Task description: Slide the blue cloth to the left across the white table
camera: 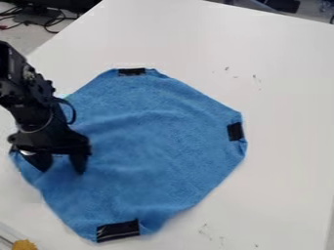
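My gripper (61,167) is over the left part of a blue cloth (156,151), with its two fingers apart and pointing down. Blue fabric shows between and around the fingertips; whether they touch it I cannot tell. The cloth lies spread on the white table with a few soft wrinkles and its corners folded in or blunt. Black patches mark its top edge (132,72), right edge (235,131) and bottom edge (118,230). The arm and gripper cover some of the cloth's left edge.
The white table (287,88) has small dark marks at its right and near the bottom. A yellow-brown item (25,245) sits at the lower left corner, beside a clear edge or strip. Black cables (55,22) lie beyond the table's upper left edge.
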`<state>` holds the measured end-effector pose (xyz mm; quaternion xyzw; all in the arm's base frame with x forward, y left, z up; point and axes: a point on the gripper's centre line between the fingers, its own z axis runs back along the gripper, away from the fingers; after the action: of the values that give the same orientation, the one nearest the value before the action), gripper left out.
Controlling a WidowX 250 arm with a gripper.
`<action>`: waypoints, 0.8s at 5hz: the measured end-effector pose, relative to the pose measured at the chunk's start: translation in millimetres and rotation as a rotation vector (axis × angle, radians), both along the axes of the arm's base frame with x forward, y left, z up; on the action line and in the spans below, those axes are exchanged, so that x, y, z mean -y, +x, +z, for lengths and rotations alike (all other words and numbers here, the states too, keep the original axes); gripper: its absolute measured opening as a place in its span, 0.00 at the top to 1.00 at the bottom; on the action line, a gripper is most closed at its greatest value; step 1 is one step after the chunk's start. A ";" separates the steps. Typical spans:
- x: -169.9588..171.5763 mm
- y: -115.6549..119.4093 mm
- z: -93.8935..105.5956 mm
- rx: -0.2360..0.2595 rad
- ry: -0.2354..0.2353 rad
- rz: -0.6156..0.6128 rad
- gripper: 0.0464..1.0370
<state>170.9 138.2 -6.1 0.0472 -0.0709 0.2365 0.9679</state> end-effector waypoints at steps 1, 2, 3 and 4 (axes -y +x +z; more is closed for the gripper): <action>-16.4 -14.7 0.1 -0.020 0.021 0.056 0.08; -28.9 -32.2 0.7 -0.056 0.016 0.120 0.06; -34.2 -41.1 0.6 -0.072 0.016 0.145 0.04; -35.7 -40.5 0.9 -0.069 0.026 0.136 0.04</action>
<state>130.4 173.9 -5.3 0.0725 -0.0371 0.2989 0.9508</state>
